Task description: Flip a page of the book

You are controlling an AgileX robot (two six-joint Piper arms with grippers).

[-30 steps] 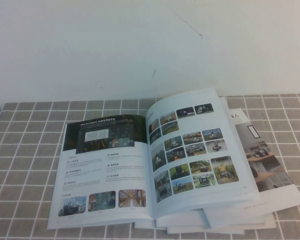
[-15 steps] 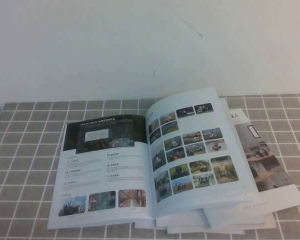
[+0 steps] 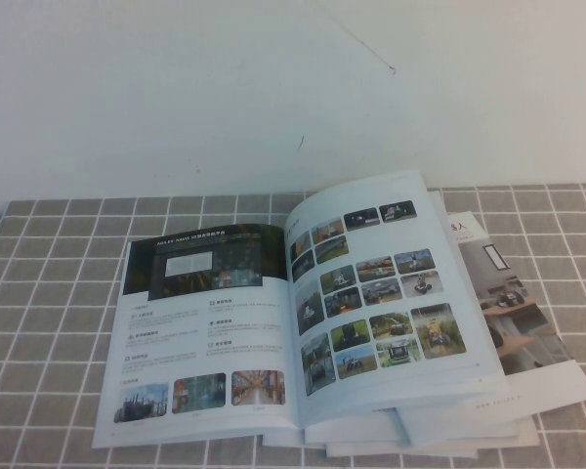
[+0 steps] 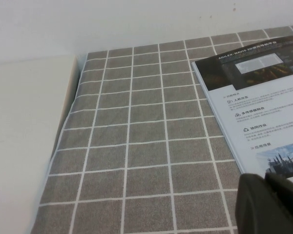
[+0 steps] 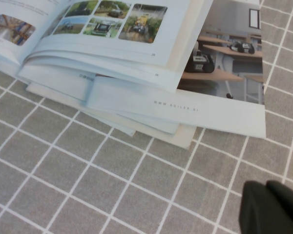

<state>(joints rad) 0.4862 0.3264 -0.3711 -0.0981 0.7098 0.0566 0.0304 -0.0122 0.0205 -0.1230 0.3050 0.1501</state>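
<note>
The book (image 3: 293,322) lies open on the grey checked cloth. Its left side is the page (image 3: 200,332) with the dark screenshot banner, icons and three photos, lying flat. The right side is a grid of small colour photos (image 3: 381,293). Neither gripper shows in the high view. In the left wrist view my left gripper (image 4: 264,179) is shut and empty, just off the near left corner of the page (image 4: 263,112). In the right wrist view my right gripper (image 5: 267,187) is shut and empty, over bare cloth near the book's front right corner (image 5: 117,14).
Several similar booklets (image 3: 508,303) lie stacked under the book and stick out to the right and front, with a room-photo cover (image 5: 224,63) showing. A white wall stands behind. A white surface (image 4: 24,122) borders the cloth's left edge.
</note>
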